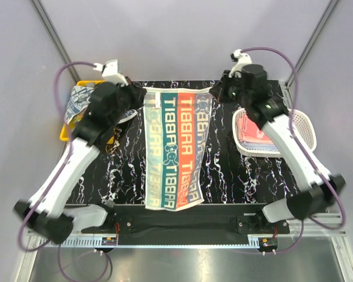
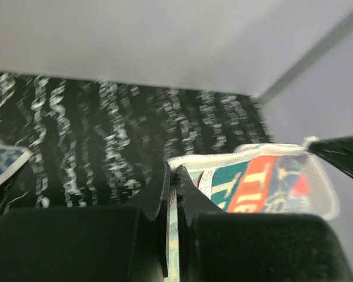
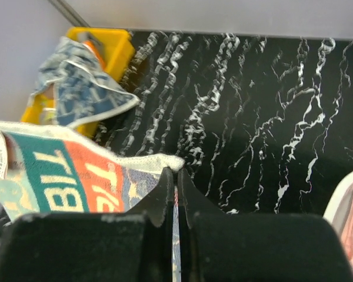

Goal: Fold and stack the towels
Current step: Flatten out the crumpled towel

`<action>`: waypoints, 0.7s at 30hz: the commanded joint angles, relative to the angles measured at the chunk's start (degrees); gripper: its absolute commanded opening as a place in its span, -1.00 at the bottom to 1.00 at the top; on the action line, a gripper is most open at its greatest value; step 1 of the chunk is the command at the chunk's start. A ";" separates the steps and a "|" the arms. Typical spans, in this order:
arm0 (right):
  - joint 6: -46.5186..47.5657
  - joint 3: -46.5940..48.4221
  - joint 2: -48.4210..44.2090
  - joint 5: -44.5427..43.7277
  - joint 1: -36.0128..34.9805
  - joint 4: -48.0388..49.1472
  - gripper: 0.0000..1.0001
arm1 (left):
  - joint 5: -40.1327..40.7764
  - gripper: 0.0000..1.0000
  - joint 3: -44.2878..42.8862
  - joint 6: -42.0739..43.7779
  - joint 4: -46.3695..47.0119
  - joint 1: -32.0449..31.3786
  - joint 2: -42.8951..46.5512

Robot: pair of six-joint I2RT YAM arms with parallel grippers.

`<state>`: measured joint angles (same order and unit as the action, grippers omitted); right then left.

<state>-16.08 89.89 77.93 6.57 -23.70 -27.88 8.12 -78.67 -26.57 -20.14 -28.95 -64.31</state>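
Pinches far corners of striped towel (image 1: 173, 153) tight in left end effector (image 1: 142, 100) and right end effector (image 1: 214, 93); held up lengthwise far-to-near above desk (image 1: 241, 176).

My towel (image 1: 173, 150) shows lettered stripes of teal, orange-red and beige; the table (image 1: 235, 176) is black with white veins, the bin (image 3: 115, 50) yellow, the basket (image 1: 305, 124) white.

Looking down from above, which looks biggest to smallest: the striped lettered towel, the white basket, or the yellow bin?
1. The lettered towel is clearly the largest.
2. The white basket.
3. The yellow bin shows least, but the left arm and a blue patterned cloth hide most of it, so its place against the basket is unsure.
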 commanded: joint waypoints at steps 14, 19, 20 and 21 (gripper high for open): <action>0.87 37.37 53.79 2.48 8.85 6.79 -1.00 | -12.95 -1.00 -24.59 -0.32 11.35 19.72 -51.15; 0.52 38.62 56.89 2.84 9.38 6.96 -1.00 | -14.45 -1.00 -26.80 -0.85 10.83 20.25 -54.69; 0.35 37.39 55.85 2.92 9.38 7.40 -1.00 | -14.71 -1.00 -25.84 -1.38 11.43 20.34 -54.52; 0.08 35.73 54.97 3.36 9.38 8.71 -1.00 | -14.89 -1.00 -24.44 -1.64 12.14 20.34 -53.03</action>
<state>-16.12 125.97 135.04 10.61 -15.68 -21.82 -6.79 -102.83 -27.70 -11.68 -10.22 -118.91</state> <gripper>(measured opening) 0.014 0.038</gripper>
